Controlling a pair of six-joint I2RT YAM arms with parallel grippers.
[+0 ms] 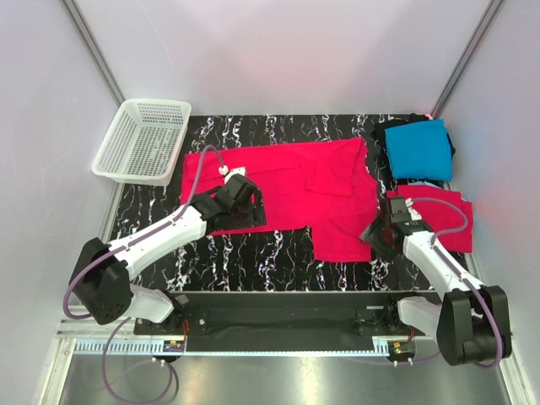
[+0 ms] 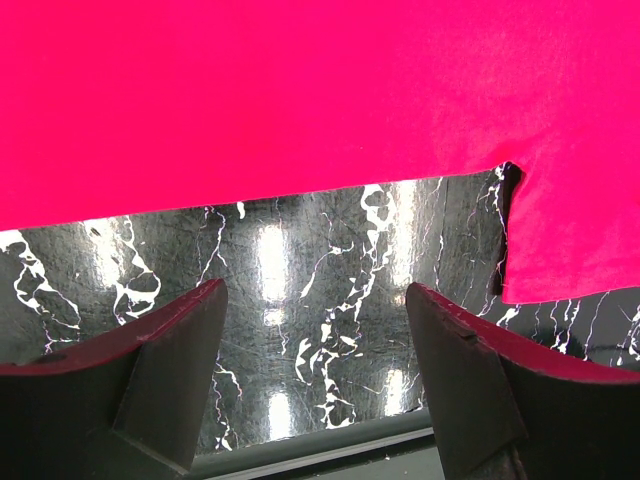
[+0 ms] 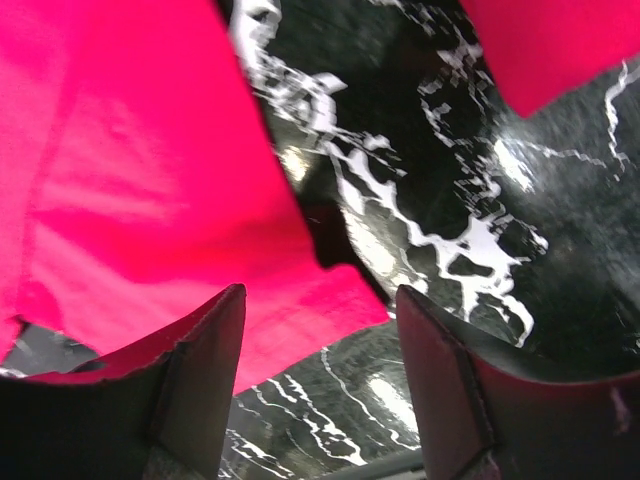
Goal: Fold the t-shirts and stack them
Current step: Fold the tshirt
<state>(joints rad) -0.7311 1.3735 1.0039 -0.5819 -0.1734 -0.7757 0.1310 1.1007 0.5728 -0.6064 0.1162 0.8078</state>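
Observation:
A pinkish-red t-shirt lies spread flat across the middle of the black marble table. My left gripper is open above its near hem; the left wrist view shows the red cloth and bare table between the fingers. My right gripper is open beside the shirt's lower right sleeve corner. A second pinkish-red shirt lies folded at the right under my right arm. A folded turquoise-blue shirt sits on a black shirt at the back right.
A white mesh basket stands at the back left, off the table's corner. White walls close in the back and sides. The table's near edge rail runs between the arm bases.

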